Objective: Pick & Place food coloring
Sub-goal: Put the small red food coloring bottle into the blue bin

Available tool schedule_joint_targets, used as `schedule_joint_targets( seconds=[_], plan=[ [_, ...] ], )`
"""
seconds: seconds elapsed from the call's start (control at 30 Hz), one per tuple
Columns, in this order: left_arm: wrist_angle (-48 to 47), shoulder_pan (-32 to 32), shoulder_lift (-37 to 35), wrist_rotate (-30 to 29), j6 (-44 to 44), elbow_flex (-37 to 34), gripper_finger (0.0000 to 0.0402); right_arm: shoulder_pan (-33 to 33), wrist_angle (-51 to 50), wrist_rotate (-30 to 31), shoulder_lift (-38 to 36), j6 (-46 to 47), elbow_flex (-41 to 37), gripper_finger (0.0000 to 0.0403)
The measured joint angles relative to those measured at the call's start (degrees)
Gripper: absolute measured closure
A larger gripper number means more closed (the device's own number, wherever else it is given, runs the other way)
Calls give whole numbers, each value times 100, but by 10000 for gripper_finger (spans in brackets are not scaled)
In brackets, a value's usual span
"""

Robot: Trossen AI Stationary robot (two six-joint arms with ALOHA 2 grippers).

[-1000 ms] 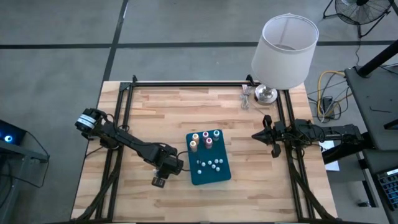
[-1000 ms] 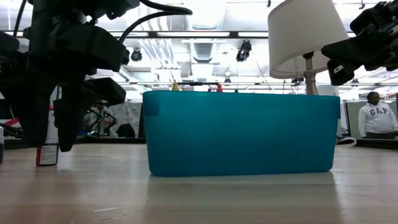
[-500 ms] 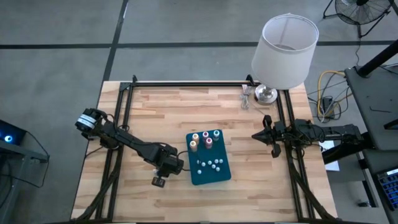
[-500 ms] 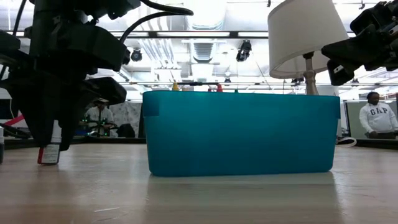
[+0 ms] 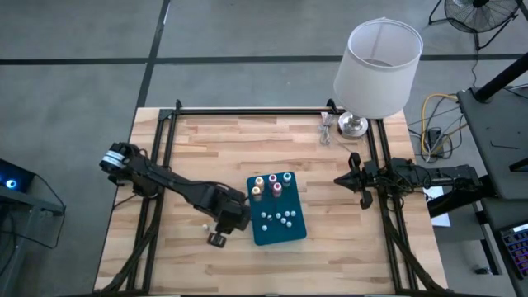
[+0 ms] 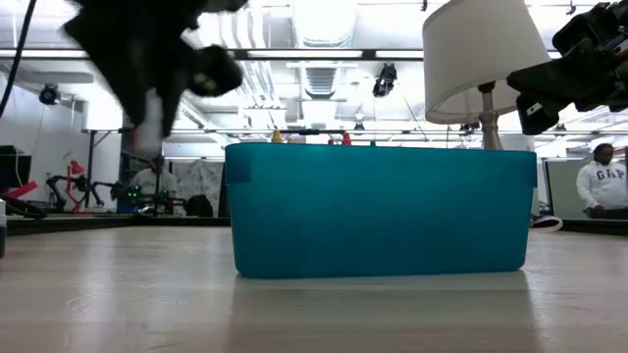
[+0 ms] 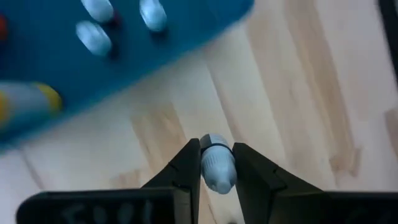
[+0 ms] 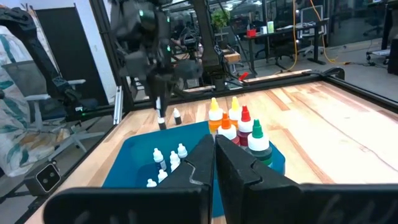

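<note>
The left gripper (image 7: 216,163) is squeezing a small white bottle (image 7: 217,169) between its two fingers. It holds the bottle up off the table, just beside the near-left edge of the teal tray (image 5: 289,233). In the low view the gripper (image 6: 147,137) hangs high, left of the tray (image 6: 383,211).

More food coloring sits in the tray. The small white bottles (image 5: 279,219) are in the near half. The taller bottles (image 5: 271,185) with colored tops stand in the far half. One more small bottle (image 5: 205,224) stands on the wood, left of the gripper.

The right gripper (image 5: 340,179) is pinched shut with nothing in it. It waits at the right side of the table, well away from the tray.

The table (image 5: 214,157) is made of light wood planks with a dark metal frame around it. A lamp (image 5: 378,58) with a white shade stands at the far right corner. The floor around the table is grey. Behind the table is a big room with ceiling lights and desks. A person (image 6: 604,181) in a white top stands far off.
</note>
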Motion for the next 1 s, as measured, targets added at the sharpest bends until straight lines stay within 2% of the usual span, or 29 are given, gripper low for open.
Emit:
schedule_joint_targets(
  seconds=[0.27,0.73,1.0],
  plan=[
    [-57,327,232,-68,407,892,347,-2,1,1,0,0,1,394],
    [-453,613,1640,-83,549,2583,347,-2,2,-1,0,0,0,394],
    [-513,615,2217,-46,718,3258,347,0,2,1,0,0,1,394]
  ],
)
